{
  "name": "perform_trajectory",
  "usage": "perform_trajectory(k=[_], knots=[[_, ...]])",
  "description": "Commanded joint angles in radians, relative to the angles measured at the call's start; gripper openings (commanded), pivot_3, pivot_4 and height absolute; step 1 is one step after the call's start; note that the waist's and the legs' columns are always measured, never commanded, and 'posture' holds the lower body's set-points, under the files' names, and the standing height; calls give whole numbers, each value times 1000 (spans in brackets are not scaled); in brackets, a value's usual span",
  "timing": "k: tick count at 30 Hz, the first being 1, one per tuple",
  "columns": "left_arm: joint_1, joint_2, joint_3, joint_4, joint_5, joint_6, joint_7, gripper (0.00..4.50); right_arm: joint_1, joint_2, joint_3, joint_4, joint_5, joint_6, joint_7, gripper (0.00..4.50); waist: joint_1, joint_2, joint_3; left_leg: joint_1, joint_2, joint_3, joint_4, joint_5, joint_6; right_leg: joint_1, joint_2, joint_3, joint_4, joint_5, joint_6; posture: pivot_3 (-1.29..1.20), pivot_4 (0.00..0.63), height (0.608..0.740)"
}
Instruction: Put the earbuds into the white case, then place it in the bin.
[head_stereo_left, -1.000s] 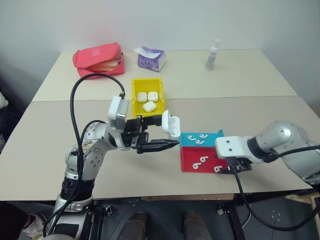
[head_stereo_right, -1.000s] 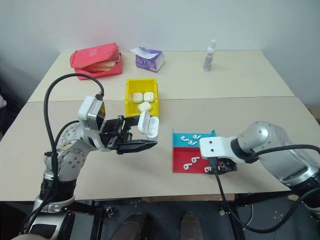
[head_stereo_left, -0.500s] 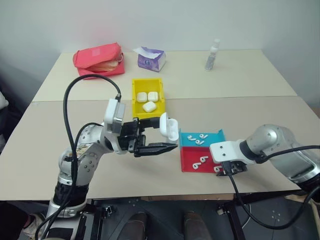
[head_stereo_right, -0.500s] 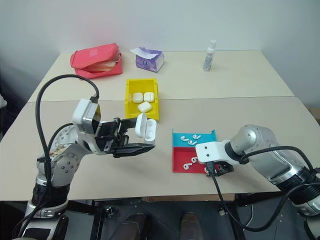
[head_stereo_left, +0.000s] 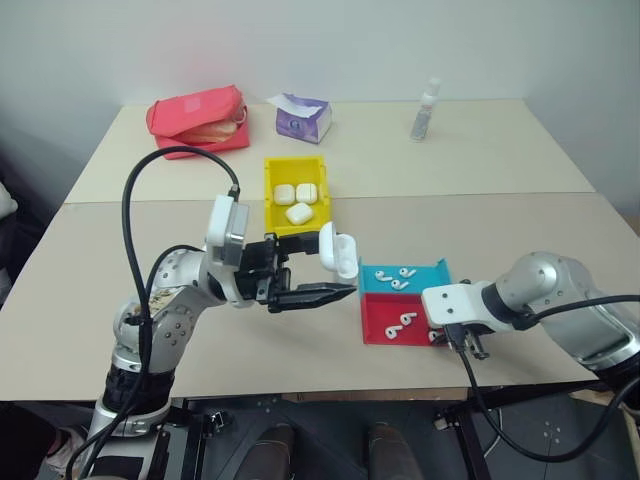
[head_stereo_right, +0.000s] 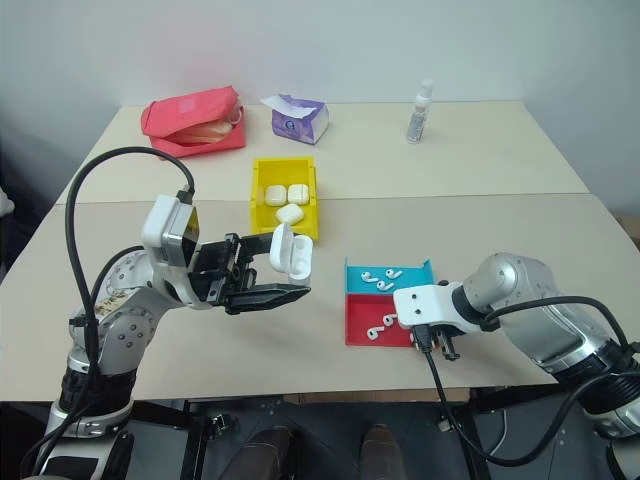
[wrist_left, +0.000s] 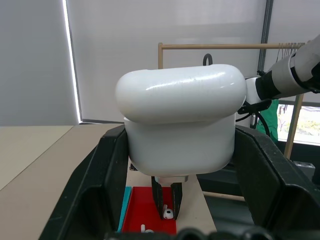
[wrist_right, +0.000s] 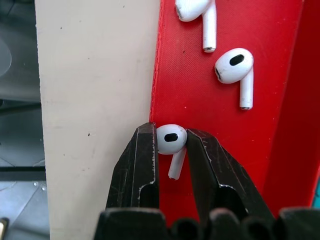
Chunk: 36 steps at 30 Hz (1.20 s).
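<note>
Overhead, the left gripper (head_stereo_left: 315, 270) holds the open white case (head_stereo_left: 337, 251) above the table (head_stereo_left: 500, 215), near the yellow bin (head_stereo_left: 296, 188). Up close, the right gripper (wrist_right: 172, 142) pinches one earbud (wrist_right: 171, 140) by its head, inside the red tray (wrist_right: 260, 140).

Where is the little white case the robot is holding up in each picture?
Left eye: case mid-picture, just below the yellow bin.
Right eye: left of middle, below the bin.
Left wrist: centre, between that tool's fingers.
Right wrist: not in it.
Shared landmark: red tray, right of the case in the eye views.
</note>
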<state>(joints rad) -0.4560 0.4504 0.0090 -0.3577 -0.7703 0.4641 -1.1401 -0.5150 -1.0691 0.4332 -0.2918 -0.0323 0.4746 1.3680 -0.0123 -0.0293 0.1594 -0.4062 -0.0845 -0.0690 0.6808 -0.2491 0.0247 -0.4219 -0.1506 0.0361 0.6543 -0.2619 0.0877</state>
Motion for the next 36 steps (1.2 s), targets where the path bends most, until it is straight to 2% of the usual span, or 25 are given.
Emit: perform_trajectory(k=[1, 6, 10, 14, 19, 23, 28, 36], knots=[[-22, 7, 1, -7, -21, -2, -5, 2809, 11, -4, -127, -76, 74, 100, -24, 634, 1, 0, 0, 0, 0, 0, 0, 0, 0, 0, 0, 0, 0, 0, 0, 0, 150, 740], [-65, -5, -10, 40, -16, -16, -30, 2809, 87, 42, -427, -187, 246, 234, -128, 634, 6, 0, 0, 0, 0, 0, 0, 0, 0, 0, 0, 0, 0, 0, 0, 0, 150, 740], [-119, -25, -18, 97, -12, -23, -47, 2809, 141, 219, -687, -254, 441, 192, -230, 634, 12, 0, 0, 0, 0, -1, 0, 0, 0, 1, 0, 0, -1, 0, 0, 0, 150, 740], [-177, -27, -31, 156, -14, -17, -103, 2809, 43, 421, -813, -284, 653, 288, -452, 634, 5, 0, 0, 0, -1, 0, 0, 0, 0, 1, 0, 1, 1, 0, 0, 0, 150, 740], [-239, -54, -47, 224, 6, -29, -130, 2809, -15, 548, -837, -350, 890, 338, -625, 634, 0, 0, 0, 0, -1, -2, -1, 1, -1, 1, 0, 0, 2, 0, 0, 0, 150, 740], [-264, -77, -61, 266, 34, -46, -146, 2809, -11, 594, -806, -386, 1035, 343, -729, 634, -1, 0, 0, -1, -2, -2, -1, 0, -1, 1, -1, 0, 3, 0, 0, 0, 150, 740], [-269, -83, -65, 294, 47, -58, -167, 2809, -11, 608, -747, -399, 1087, 309, -808, 634, -3, 0, 0, 0, -1, -2, -1, 1, -1, 0, -1, 0, 3, 0, 0, 0, 150, 740], [-258, -79, -58, 290, 67, -88, -190, 2809, 35, 557, -683, -395, 1047, 268, -805, 634, -4, 0, 0, 0, -2, -2, -1, 0, 0, 1, 0, 0, 4, 0, 0, 0, 150, 740]])
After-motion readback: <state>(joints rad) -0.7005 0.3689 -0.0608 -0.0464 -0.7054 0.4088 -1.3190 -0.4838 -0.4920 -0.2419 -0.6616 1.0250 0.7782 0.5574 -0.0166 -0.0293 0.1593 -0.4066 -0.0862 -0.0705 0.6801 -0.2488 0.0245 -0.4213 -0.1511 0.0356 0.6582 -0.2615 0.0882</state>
